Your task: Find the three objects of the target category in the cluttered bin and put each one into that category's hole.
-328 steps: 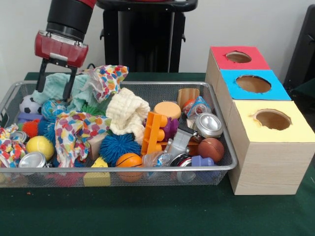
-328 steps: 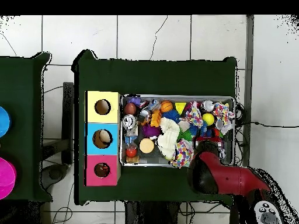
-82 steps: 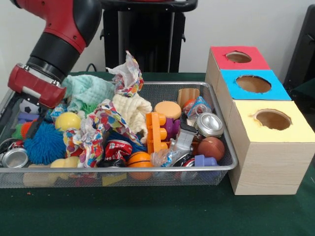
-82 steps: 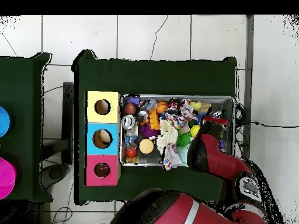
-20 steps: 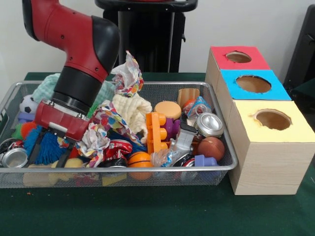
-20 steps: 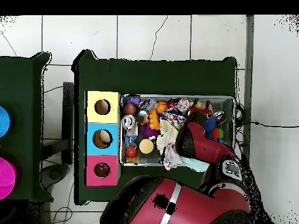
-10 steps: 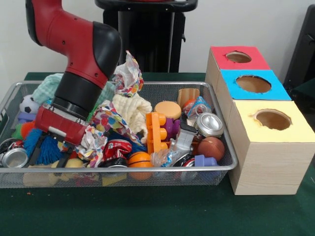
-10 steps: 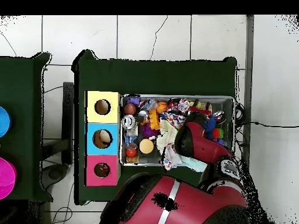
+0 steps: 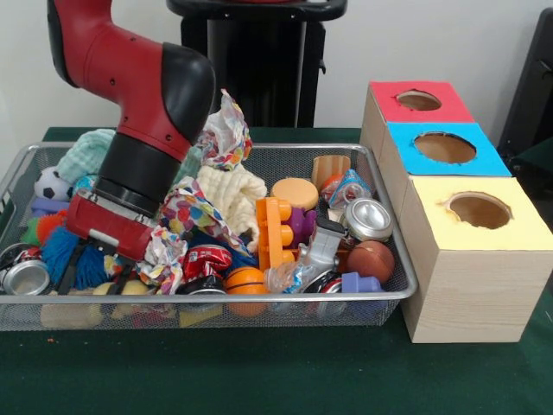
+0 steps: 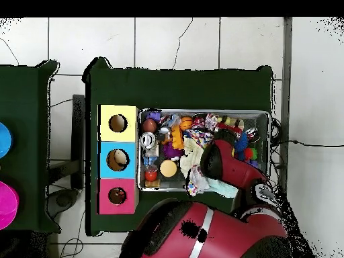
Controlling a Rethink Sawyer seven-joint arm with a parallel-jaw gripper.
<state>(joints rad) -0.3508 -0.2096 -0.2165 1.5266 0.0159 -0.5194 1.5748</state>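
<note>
My gripper (image 9: 92,275) is down in the left front part of the wire bin (image 9: 393,259). Its fingers stand apart, open, around a blue spiky ball (image 9: 62,251), with a yellow ball (image 9: 123,288) just below. A patterned cloth (image 9: 188,216) drapes against the wrist. Also in the bin are an orange basketball (image 9: 245,282), a brown ball (image 9: 371,261), a soccer ball (image 9: 51,183), a red can (image 9: 207,258) and a silver can (image 9: 367,219). In the overhead view the gripper's fingers show past the arm (image 10: 225,168).
To the right of the bin is a wooden box with a red hole (image 9: 418,100), a blue hole (image 9: 444,147) and a yellow hole (image 9: 478,210). A cream cloth (image 9: 226,194), a teal cloth (image 9: 83,154) and an orange block (image 9: 271,232) crowd the bin's middle.
The gripper has sunk a little lower into the bin and edged right over the last second. It came in from the bin's left edge seconds before. Its fingers stay apart.
</note>
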